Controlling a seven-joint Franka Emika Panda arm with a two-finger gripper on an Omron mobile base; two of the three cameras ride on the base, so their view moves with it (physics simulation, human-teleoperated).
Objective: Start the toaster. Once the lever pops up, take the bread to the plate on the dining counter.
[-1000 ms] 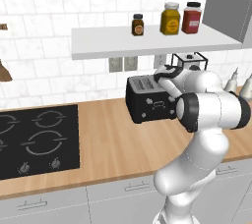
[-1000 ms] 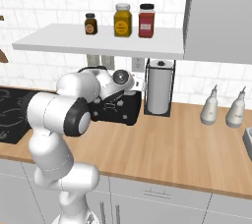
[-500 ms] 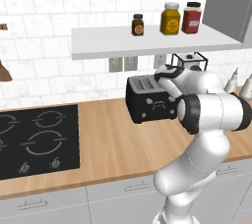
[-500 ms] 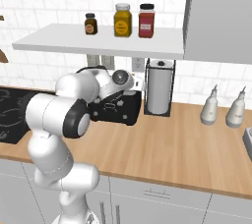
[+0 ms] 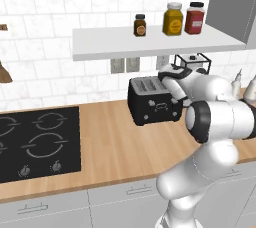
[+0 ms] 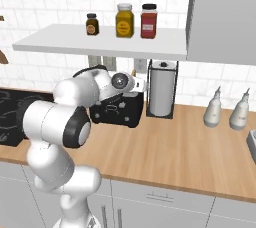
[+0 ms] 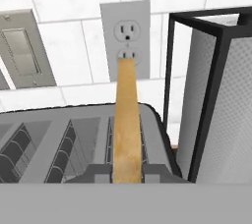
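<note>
The black toaster (image 5: 152, 106) (image 6: 117, 112) stands on the wall-side wooden counter, under the shelf. My gripper (image 7: 127, 171) hovers over its right end, shut on the bread (image 7: 127, 120). The bread is a tan slice seen edge-on, held upright between the two dark fingertips (image 7: 98, 171). It hangs over the right side of the toaster's pale top (image 7: 59, 139); its lower end is hidden behind my fingers. From the base views my hand (image 5: 175, 73) (image 6: 122, 81) sits just above the toaster's top. The plate and the dining counter are out of view.
A paper towel roll in a black wire holder (image 6: 161, 94) (image 7: 216, 95) stands close to the toaster's right. Behind is a tiled wall with an outlet (image 7: 125, 36). The shelf (image 5: 150, 42) with three jars hangs low overhead. The black hob (image 5: 35, 142) lies left, two bottles (image 6: 212, 112) right.
The arm has shifted slightly. The hand over the toaster and the toaster itself stand as they did a second ago.
</note>
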